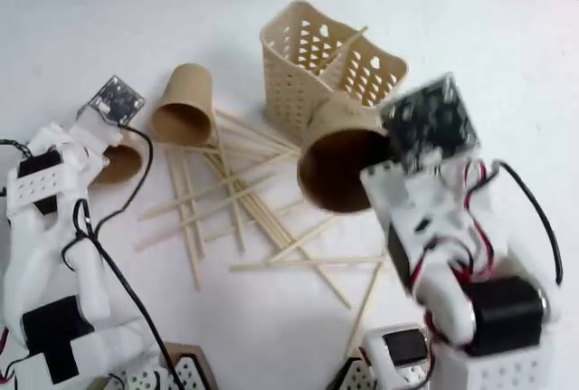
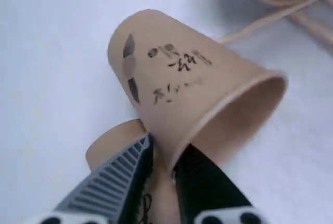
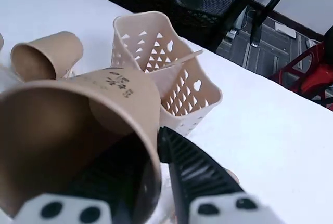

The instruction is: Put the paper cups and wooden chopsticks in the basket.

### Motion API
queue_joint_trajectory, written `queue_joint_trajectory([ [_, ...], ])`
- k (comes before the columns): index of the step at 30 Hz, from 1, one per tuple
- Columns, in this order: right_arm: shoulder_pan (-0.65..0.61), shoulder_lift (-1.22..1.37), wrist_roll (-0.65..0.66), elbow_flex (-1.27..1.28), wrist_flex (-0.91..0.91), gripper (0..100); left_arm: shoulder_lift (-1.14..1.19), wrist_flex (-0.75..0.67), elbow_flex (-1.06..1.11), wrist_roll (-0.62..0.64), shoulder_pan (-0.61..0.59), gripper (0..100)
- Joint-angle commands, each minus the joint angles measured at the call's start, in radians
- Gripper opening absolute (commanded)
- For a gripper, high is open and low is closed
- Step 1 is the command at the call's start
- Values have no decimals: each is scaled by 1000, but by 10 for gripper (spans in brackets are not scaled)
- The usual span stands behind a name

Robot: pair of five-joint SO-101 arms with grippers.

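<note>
just beside the basket (image 1: 288,57), on its near side: raised cup (image 1: 336,159), tilted with the mouth toward the arms, pinched through the rim by the right gripper (image 3: 149,139), one finger inside the wall and one outside. at the left side of the desk (image 1: 507,64): left cup (image 1: 122,164), tilted, likewise clamped at the lip by the left gripper (image 2: 166,148), rim wall caught between the two tips. cannot tell whether lifted or touching the desk. between the two, loose cup (image 1: 184,105) on its side, touching the fan of wooden chopsticks (image 1: 237,193) strewn across the middle of the desk and crossing one another. already in the basket: one chopstick (image 1: 348,46), leaning out over the rim.

by the look of it, light thin paper, easily crushed or ovalled by a hard squeeze, so best held at the rolled lip, the stiffest part, with gentle pressure only. likely to swing or slip in a one-wall pinch; better brought well over the opening before release. chopsticks: stiff, thin, light, prone to roll and to slide from smooth tips; best taken near the middle, across the length, starting with a stick lying clear of the tangle. basket: light perforated plastic, apt to tip or skid if nudged by the cup.
</note>
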Motion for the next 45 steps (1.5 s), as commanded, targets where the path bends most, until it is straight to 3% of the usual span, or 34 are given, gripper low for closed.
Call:
queue_joint_trajectory([
  [1, 7, 102, -69, -140, -33, 19, 2, -15, -46, -2, 27, 20],
  [5, 8, 222, -127, -298, -33, 19, -21, -11, -43, 3, 28, 22],
  [10, 13, 390, -161, -425, -33, 19, -101, 11, -43, 107, 25, 22],
  [16, 117, 599, -250, -542, -25, 19, -268, 126, -49, 152, 30, 22],
  [26, 157, 731, -305, -568, 25, 19, -561, 279, -52, 308, 48, 22],
  [34, 193, 792, -325, -562, 61, 19, -792, 301, -55, 462, 134, 22],
  [39, 209, 863, -321, -565, 71, 26, -819, 356, -158, 546, 208, 22],
  [45, 213, 872, -318, -663, 206, 183, -819, 466, -344, 608, 338, 22],
])
